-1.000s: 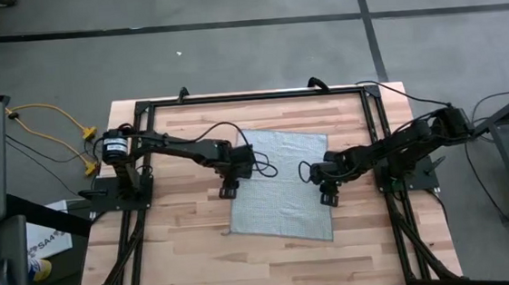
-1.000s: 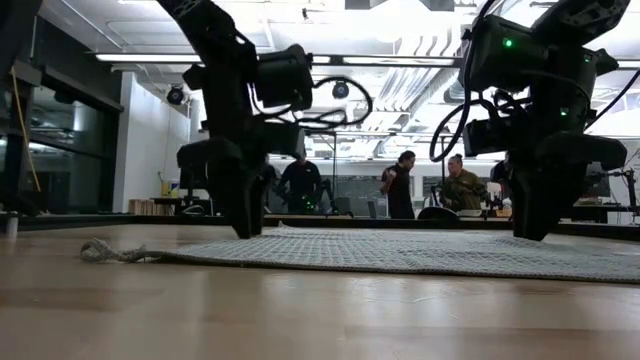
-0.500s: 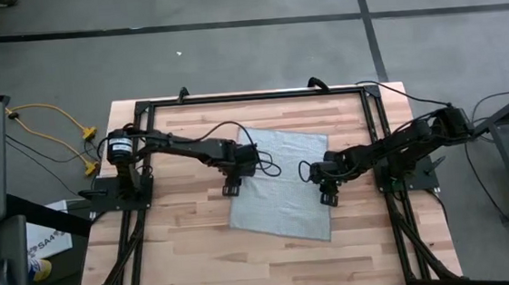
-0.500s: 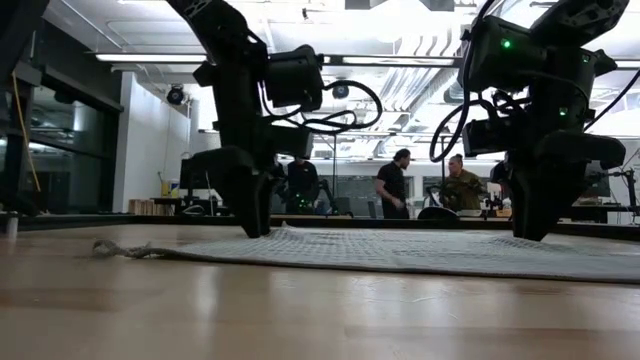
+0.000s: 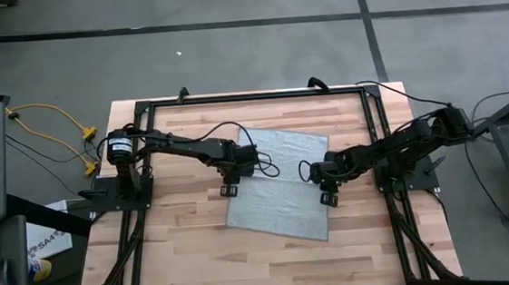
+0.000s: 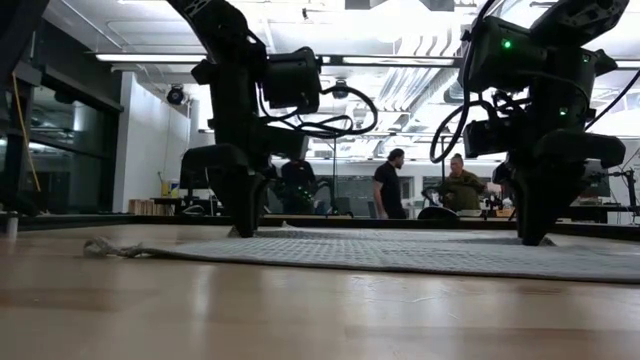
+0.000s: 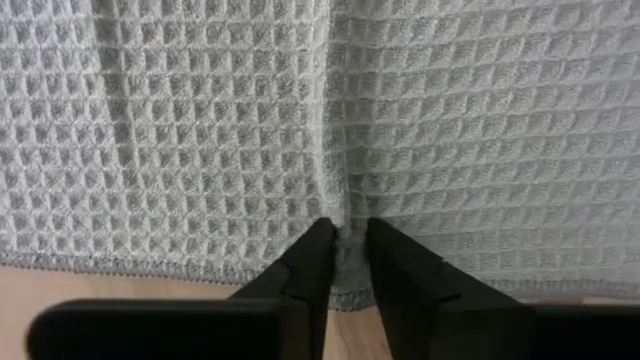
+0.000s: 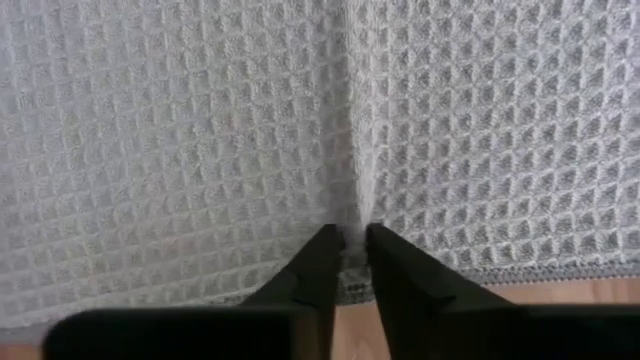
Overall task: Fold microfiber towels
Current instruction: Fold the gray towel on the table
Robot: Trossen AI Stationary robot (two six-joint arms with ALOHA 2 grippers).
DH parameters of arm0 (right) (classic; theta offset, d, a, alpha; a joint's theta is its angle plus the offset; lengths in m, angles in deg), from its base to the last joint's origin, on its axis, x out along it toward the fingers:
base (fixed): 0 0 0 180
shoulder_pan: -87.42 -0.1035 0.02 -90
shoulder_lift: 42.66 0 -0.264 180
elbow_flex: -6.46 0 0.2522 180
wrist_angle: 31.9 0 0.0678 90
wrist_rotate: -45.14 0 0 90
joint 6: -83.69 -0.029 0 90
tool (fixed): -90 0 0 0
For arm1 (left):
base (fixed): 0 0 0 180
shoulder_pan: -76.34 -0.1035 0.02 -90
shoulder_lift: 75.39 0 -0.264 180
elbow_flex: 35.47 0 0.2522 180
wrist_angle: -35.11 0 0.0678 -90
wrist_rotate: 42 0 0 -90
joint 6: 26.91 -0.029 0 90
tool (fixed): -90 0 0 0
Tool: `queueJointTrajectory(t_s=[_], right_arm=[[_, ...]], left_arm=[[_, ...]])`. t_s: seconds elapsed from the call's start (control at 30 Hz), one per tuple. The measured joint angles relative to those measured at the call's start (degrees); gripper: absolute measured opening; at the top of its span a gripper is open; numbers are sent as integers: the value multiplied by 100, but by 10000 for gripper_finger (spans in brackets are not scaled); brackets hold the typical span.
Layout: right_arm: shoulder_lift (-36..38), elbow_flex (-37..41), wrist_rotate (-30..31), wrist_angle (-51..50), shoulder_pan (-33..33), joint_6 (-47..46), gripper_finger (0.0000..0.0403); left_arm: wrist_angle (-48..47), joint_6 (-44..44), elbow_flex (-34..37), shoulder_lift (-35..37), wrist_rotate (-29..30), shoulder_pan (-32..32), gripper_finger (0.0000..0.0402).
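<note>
A light grey-blue microfiber towel (image 5: 276,186) with a waffle weave lies spread flat on the wooden table (image 5: 182,257), turned a little askew. Its near left corner (image 6: 105,247) is bunched up on the wood. My left gripper (image 5: 229,188) stands at the towel's left edge, shut on it, fingers down (image 6: 245,225). My right gripper (image 5: 330,196) stands at the towel's right edge, also shut on it (image 6: 538,232). Both wrist views look along the fingers onto the weave (image 7: 200,130) (image 8: 180,130). My left gripper pinches a small raised fold of the towel at its hemmed left edge (image 7: 345,228) between its two fingers (image 7: 310,265), coming from above. A crease runs from the pinch across the cloth. The towel stays on the table. My right gripper pinches a small raised fold at the towel's hemmed right edge (image 8: 352,228) between its two fingers (image 8: 395,265), from above. A crease leads away from the pinch, and the rest of the cloth lies on the table.
A black frame (image 5: 251,97) runs round the table's far side and down both sides. Bare wood lies near and to the left of the towel. Beyond the table, people (image 6: 390,190) stand in the room.
Both grippers have shut on the towel's edges, each gathering a small ridge of cloth. The left gripper went slightly toward the table's right, then back. The towel's near left corner has shifted a little; the rest of the cloth stays flat.
</note>
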Motion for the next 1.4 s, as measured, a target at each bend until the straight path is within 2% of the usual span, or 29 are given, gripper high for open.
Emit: queueJointTrajectory(t_s=[0.17, 0.6, 0.73, 0.83, 1.17, 1.4], right_arm=[[0, 0, -22, 2, -2, -2, 8], [0, 0, 147, -15, -11, -4, 4], [-2, 2, 343, 14, -7, -2, 4], [-7, 0, 409, 50, -7, -2, 4], [-7, -433, 490, -66, -7, 79, 4], [-7, -746, 908, -466, -7, 65, 3]], left_arm=[[-13, 89, 0, 2, -23, 0, 42], [-56, 92, -3, 5, 35, 2, 33], [-235, 95, -5, 42, 439, 4, 7], [-348, 103, -5, 57, 774, 2, 7], [-512, 132, 4, 364, 834, 2, 2], [-538, 154, 4, 806, 846, 2, 1]])
